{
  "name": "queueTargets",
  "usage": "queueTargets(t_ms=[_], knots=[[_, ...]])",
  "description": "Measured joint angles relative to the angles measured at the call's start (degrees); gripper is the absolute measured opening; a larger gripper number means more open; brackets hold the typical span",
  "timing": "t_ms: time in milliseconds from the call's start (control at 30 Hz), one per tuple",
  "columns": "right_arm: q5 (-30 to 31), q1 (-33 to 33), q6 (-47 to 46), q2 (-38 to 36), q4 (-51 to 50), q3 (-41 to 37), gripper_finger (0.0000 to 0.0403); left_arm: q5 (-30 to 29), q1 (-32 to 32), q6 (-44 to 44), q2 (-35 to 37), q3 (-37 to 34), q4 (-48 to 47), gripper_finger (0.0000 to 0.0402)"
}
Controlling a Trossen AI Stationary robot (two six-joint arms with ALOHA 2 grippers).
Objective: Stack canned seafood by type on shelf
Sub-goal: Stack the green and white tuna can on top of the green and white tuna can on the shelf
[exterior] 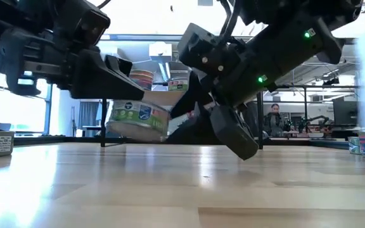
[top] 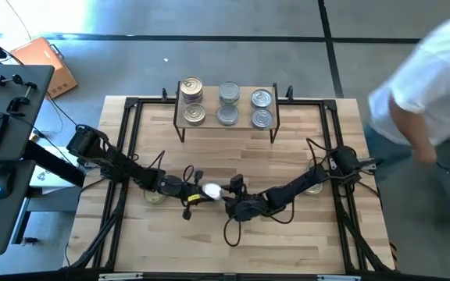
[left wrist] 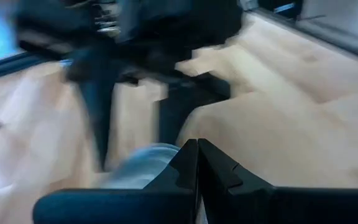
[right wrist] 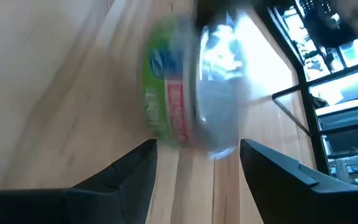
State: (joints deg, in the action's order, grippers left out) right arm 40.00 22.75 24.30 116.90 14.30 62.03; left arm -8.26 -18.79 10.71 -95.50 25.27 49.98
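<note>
Left fingers (top: 196, 195) clenched on round green-labelled tin (exterior: 138, 119) — right fingers (top: 235, 190) spread, smooth wood tabletop (top: 209, 160).

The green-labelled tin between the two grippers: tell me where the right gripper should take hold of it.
Grip the green-labelled tin across its curved label wall, not its flat lid. In the right wrist view it seems to be edge-on to the open right gripper, so probably close the fingers on opposite sides, coming in level over the table.

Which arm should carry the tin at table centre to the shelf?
Left, probably. In the low view the tin hangs off the table at the left end effector; the right end effector is open.
</note>
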Motion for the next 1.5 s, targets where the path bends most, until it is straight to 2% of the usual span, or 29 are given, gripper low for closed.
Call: queueTargets(t_ms=[333,467,567,633,733,833,1067,1300,1367,1500], knots=[[3.0,1.68,0.51,-0.02,-0.8,0.27,0.0223,-1.5,1.01,-0.08,0.0,0.05,-0.28,0.0001],[2.96,1.83,-3.5,-0.02,-1.44,0.27,0.0244,-1.61,0.95,-0.39,0.23,0.05,-1.18,0.0001],[2.78,1.74,-7.89,-0.02,-1.76,0.25,0.0269,-2.24,1.25,-4.79,2.51,0.06,-5.89,0.0001],[1.68,1.7,-9.74,-0.02,-2.33,0.23,0.028,-3.8,1.92,-8.37,4.71,0.07,-12.38,0.0],[0.32,1.52,-10.34,-0.02,-2.48,0.23,0.0283,-6.99,3.15,-12.57,7.03,0.05,-21.41,0.0],[-0.07,1.25,-10.29,-0.02,-2.51,0.21,0.0282,-7.15,5.14,-15.03,7.3,0.05,-25.82,0.0],[-0.27,1.26,-8.99,-0.02,-2.42,0.19,0.0282,-7.28,7.22,-14.76,5.92,0.16,-25.18,0.0],[-1.37,1.24,-9.26,-0.02,-1.08,0.14,0.0281,-8.61,5.93,-14.67,9.25,0.55,-24.77,0.0],[-3.7,0.46,-11.37,-0.02,-0.23,0.14,0.0281,-9.55,5.95,-15.78,10.43,0.53,-27.88,0.0],[-15.33,-3.86,-15.7,-0.02,-0.43,0.14,0.0272,-10.0,4.39,-16.52,13.85,0.38,-33.4,0.0]])
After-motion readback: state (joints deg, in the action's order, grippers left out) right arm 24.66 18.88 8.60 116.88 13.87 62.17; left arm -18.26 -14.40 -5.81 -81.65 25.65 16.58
